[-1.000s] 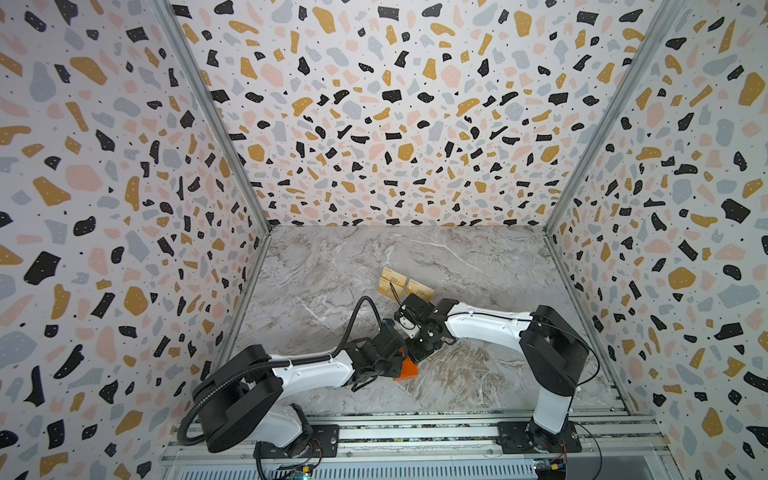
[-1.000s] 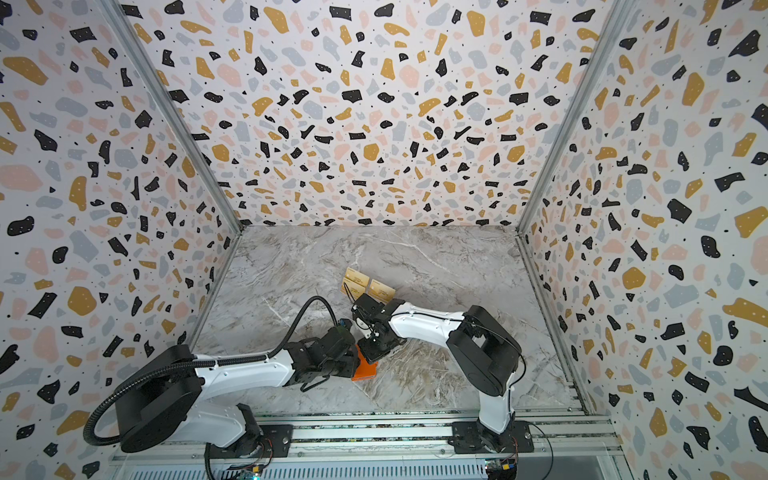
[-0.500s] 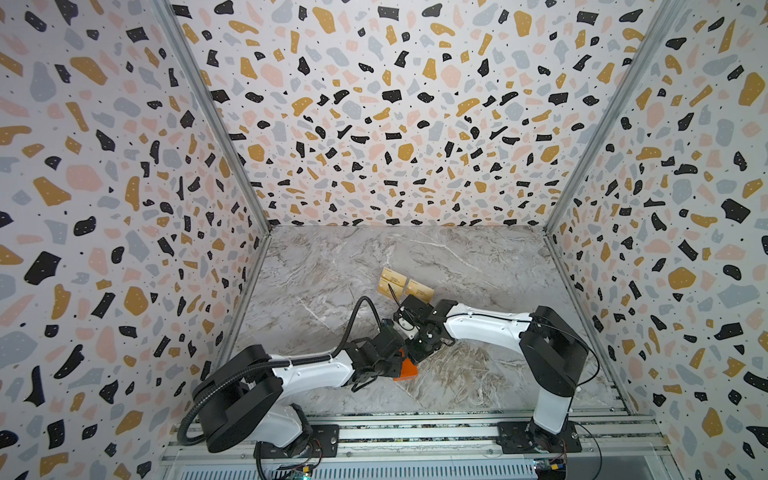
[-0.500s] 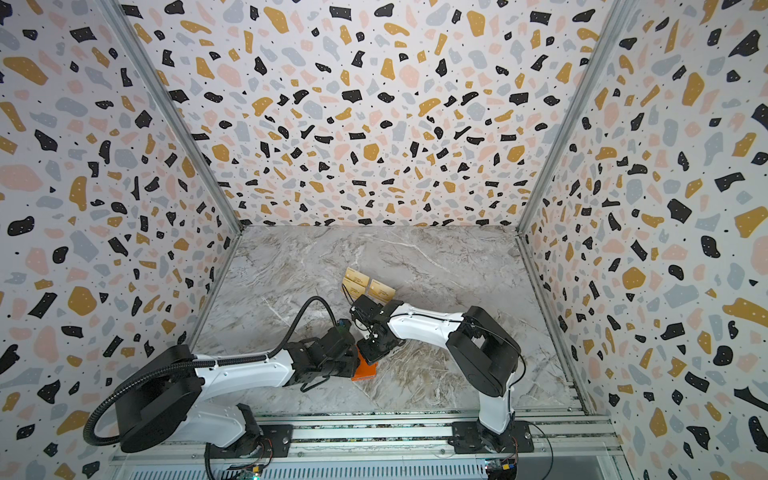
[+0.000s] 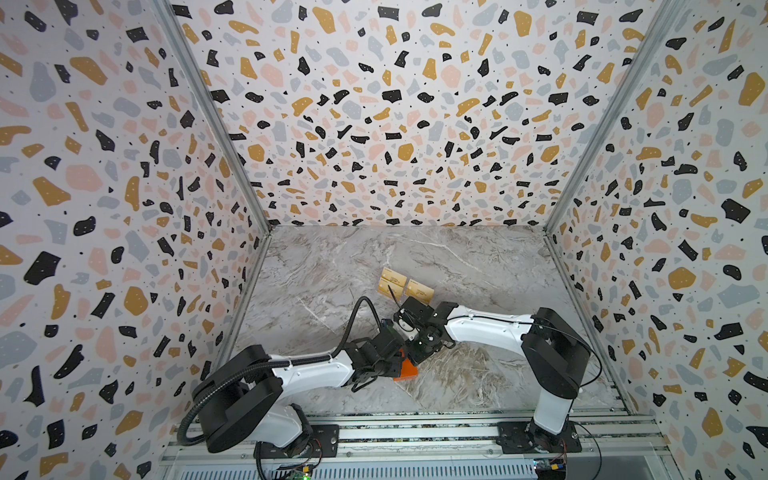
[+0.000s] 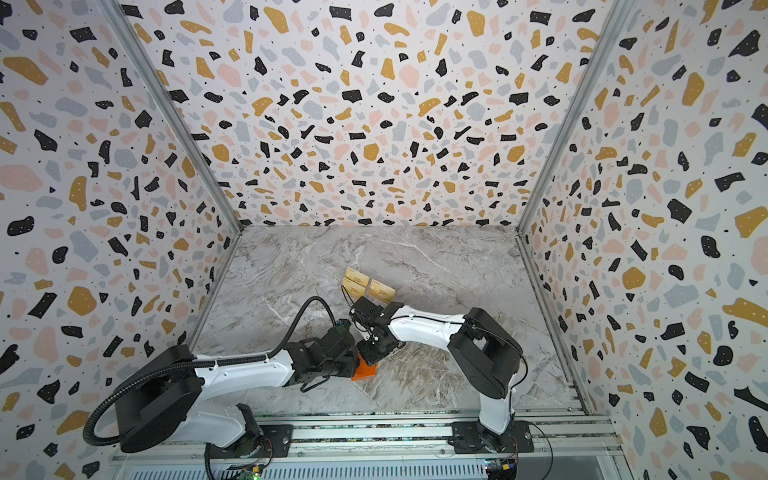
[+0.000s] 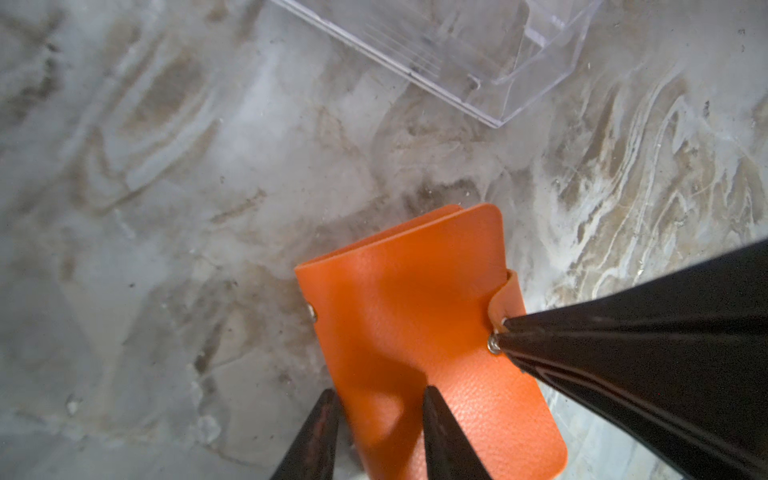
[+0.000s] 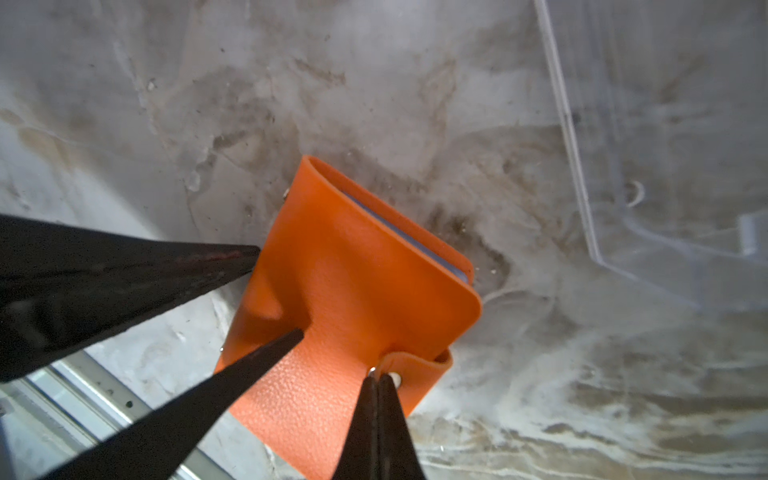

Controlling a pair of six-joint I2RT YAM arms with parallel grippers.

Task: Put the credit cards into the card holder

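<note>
The orange card holder (image 7: 407,299) lies closed on the marble floor, near the front in both top views (image 5: 405,371). My left gripper (image 7: 376,392) straddles one long edge, one finger beside it and the other on the cover, jaws part closed on that edge. The right gripper (image 8: 377,376) is shut, with its tip pushed in at the metal snap, between the strap and the cover. Bluish sleeves show at the holder's (image 8: 365,282) far edge. Gold-tan credit cards (image 5: 392,283) (image 6: 381,291) stand behind the two arms, untouched.
A clear acrylic stand (image 7: 457,54) (image 8: 665,166) sits close behind the card holder and carries the cards. Terrazzo-patterned walls close in three sides. The metal rail (image 5: 415,432) with both arm bases runs along the front.
</note>
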